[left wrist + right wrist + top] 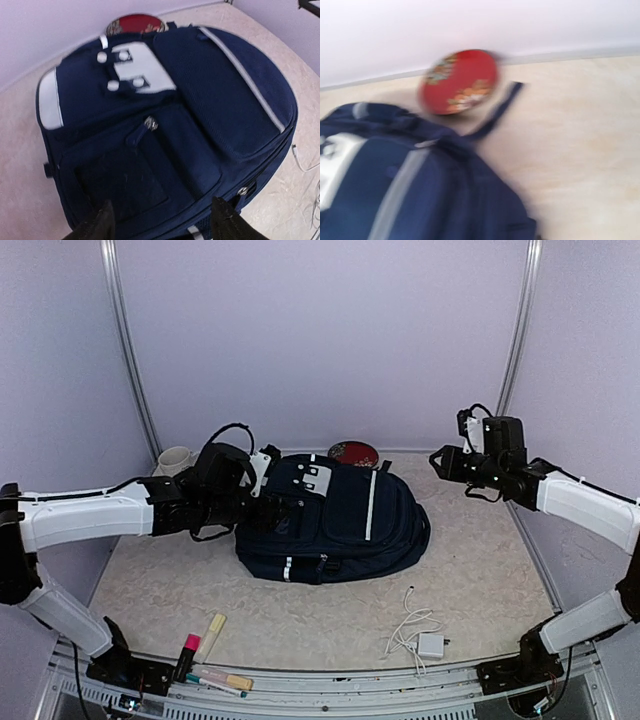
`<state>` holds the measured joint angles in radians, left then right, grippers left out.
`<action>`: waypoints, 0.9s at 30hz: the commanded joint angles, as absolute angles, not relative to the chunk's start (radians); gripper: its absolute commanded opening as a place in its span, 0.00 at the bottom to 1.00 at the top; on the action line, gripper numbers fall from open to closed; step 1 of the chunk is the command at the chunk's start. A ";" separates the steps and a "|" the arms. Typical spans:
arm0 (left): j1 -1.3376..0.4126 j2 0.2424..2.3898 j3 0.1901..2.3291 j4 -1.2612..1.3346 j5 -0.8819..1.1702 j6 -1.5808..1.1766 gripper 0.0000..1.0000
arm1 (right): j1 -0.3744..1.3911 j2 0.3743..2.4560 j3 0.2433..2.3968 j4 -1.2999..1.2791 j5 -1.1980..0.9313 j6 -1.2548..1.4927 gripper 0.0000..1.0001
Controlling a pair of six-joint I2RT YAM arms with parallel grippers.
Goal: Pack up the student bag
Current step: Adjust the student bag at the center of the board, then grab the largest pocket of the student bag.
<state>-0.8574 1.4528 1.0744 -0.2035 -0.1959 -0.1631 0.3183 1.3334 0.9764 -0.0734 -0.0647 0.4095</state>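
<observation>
The student bag (340,525) lies flat in the middle of the table, a dark navy backpack with a white top patch (137,62) and a thin white stripe (371,505). My left gripper (268,483) hovers at the bag's left end. In the left wrist view its fingertips (102,222) stand wide apart over the front pocket (125,180), open with nothing between them. My right gripper (445,462) hangs in the air to the right of the bag, clear of it. Its fingers do not show in the blurred right wrist view, where the bag (410,190) fills the lower left.
A red patterned round tin (353,452) sits behind the bag, and the bag's navy strap (495,112) trails beside it. A white cup (176,458) stands at the back left. Highlighters (213,630) lie at the front left. A white charger (431,644) with its cable lies at the front right.
</observation>
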 commanded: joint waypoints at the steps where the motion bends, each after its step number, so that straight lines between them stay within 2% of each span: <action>1: -0.779 1.376 0.900 -0.100 -0.096 -0.337 0.71 | 0.599 1.316 0.939 -0.157 0.080 0.439 0.44; 5: -0.683 1.351 0.797 -0.043 -0.142 -0.465 0.83 | 0.826 1.412 0.960 -0.194 0.106 0.544 0.44; 9: -0.622 1.408 0.786 -0.051 -0.124 -0.505 0.98 | 0.966 1.525 1.011 -0.174 0.073 0.604 0.44; 13: -0.585 1.448 0.726 0.051 -0.019 -0.533 0.99 | 1.048 1.626 1.053 -0.141 0.026 0.650 0.44; 19: -0.577 1.500 0.656 0.222 0.142 -0.533 0.99 | 1.066 1.686 1.025 -0.061 0.035 0.728 0.42; 21: -0.578 1.524 0.653 0.238 0.169 -0.532 0.99 | 1.066 1.692 1.010 -0.023 0.050 0.741 0.41; 24: -0.579 1.550 0.644 0.268 0.191 -0.536 0.93 | 1.066 1.720 1.023 -0.015 0.061 0.746 0.40; 26: -0.579 1.559 0.638 0.289 0.214 -0.533 0.81 | 1.065 1.734 1.026 -0.001 0.061 0.748 0.38; 27: -0.578 1.561 0.633 0.298 0.231 -0.530 0.70 | 1.063 1.741 1.024 0.000 0.061 0.753 0.37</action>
<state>-0.5770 1.5398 0.6548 0.2100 0.1299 -0.5377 1.0645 1.7054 1.0229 -0.0505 0.0429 0.7242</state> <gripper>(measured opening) 0.843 0.381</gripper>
